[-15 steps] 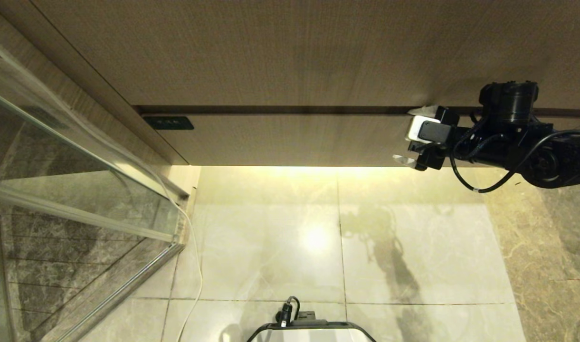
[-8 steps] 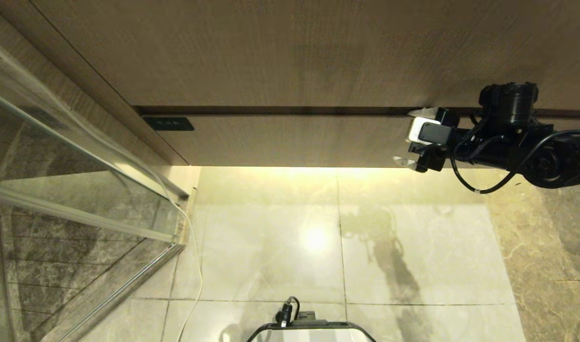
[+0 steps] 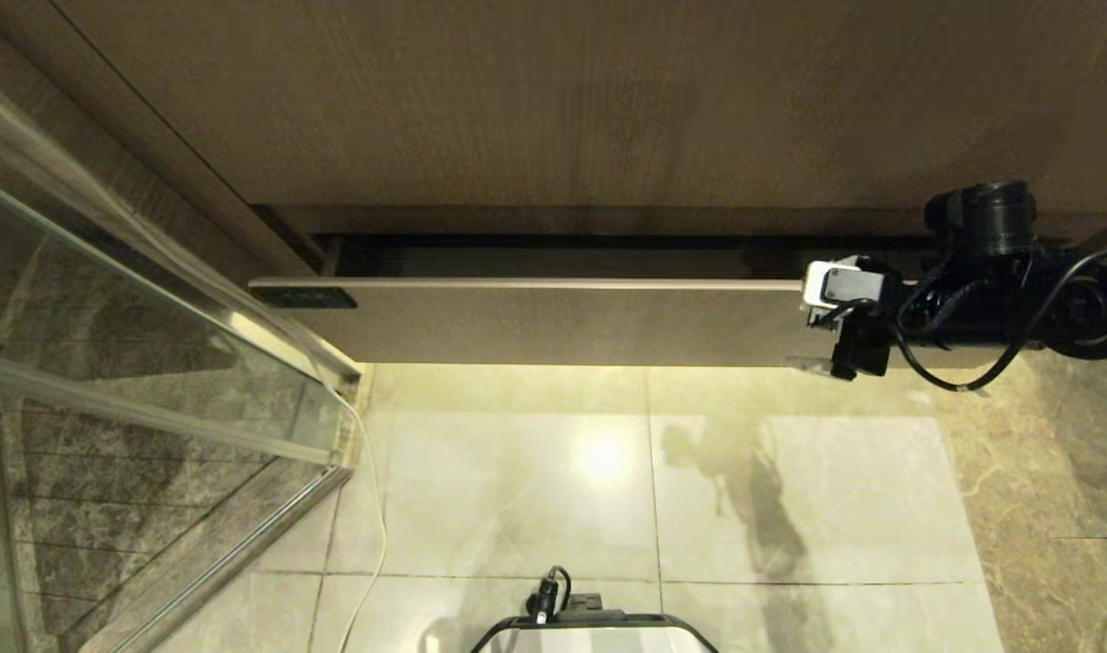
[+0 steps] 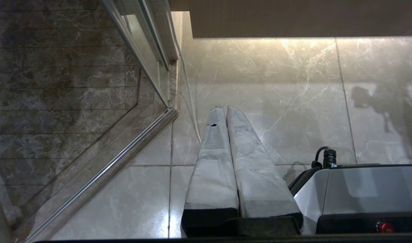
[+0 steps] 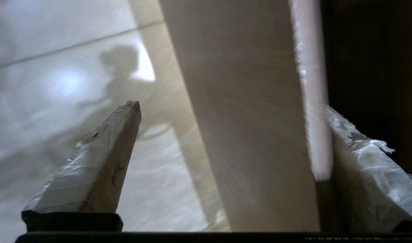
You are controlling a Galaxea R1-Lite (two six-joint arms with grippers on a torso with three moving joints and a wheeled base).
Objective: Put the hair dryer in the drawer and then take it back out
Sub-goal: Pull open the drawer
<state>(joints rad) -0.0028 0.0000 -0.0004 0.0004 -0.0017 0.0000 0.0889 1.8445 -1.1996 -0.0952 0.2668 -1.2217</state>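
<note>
Glossy marble floor (image 3: 517,472) under drawer (image 3: 553,322)

Warm yellow light spills from beneath the pale wood-grain drawer front (image 3: 553,331) onto the glossy beige marble floor (image 3: 517,472), where a round glare spot shines at centre frame beside the arm's shadow. The right wrist view is motion-blurred, dark at right.
</note>
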